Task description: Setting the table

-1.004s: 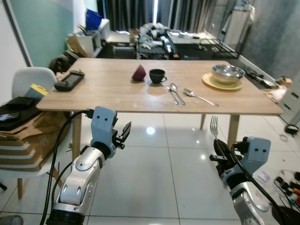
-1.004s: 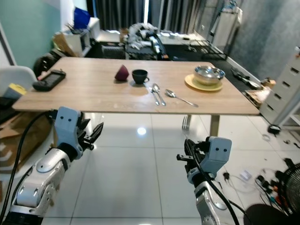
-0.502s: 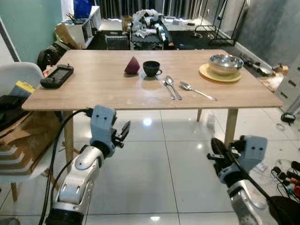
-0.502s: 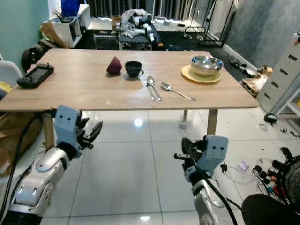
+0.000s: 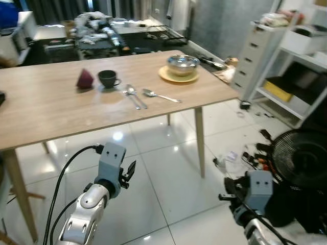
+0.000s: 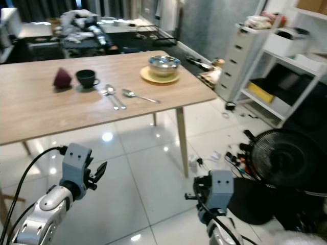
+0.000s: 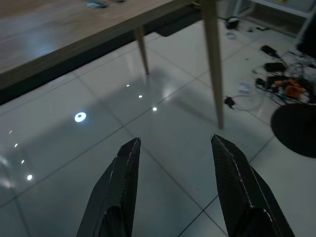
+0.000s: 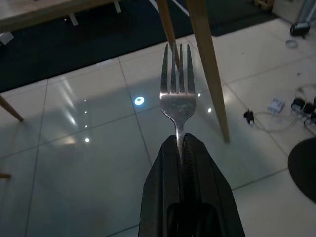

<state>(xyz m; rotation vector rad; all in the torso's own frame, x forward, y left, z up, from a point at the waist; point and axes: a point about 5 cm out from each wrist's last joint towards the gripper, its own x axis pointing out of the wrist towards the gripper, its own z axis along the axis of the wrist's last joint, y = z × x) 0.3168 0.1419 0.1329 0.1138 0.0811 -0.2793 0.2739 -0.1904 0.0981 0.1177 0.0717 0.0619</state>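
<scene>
A black fan stands on the tiled floor beside white drawers.

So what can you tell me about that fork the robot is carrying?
The fork looks like plain shiny metal, with four straight tines and a narrow neck. Its handle is clamped between the black jaws of the right gripper, so just the head and a short piece of neck stick out past the fingertips. It points ahead over the glossy tiled floor, toward the wooden table legs, touching nothing but the gripper. It seems clean and unbent.
</scene>
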